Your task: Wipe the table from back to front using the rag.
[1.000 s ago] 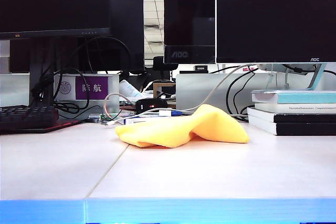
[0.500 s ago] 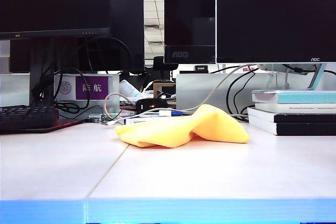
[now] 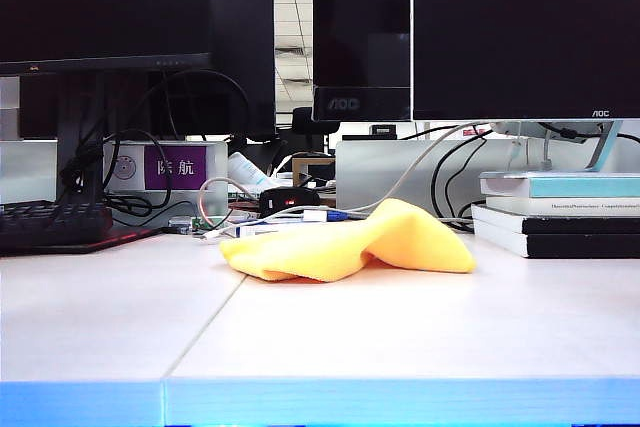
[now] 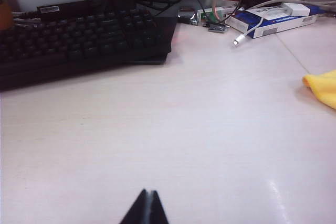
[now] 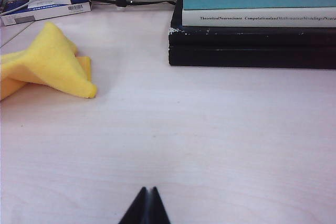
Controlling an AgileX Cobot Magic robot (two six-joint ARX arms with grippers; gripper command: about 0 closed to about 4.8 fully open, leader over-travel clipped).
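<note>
The off-white surface (image 3: 400, 332) is seen spreading across the exterior view, divided by a thin seam and finished with a light blue front edge. 4 dark monitors (image 3: 525, 32) are ranged along and beyond its back. A black keyboard (image 4: 79, 40) is set at the back on the left side, with cables tangled behind it. A stack of books (image 5: 254, 27) is placed at the back on the right side. The yellow rag (image 3: 350, 240) is found crumpled near the middle of the surface, towards the back, folded up into a peak and touched by no end effector. A blue and white box (image 4: 273, 19) with a white cable draped over it is seen behind the rag. The left end effector (image 4: 148, 209) is held low over bare surface in front of the keyboard, its fingers pressed together on nothing. The right end effector (image 5: 147, 207) is likewise held over bare surface in front of the books, fingers together and empty, with the rag off to one side.
</note>
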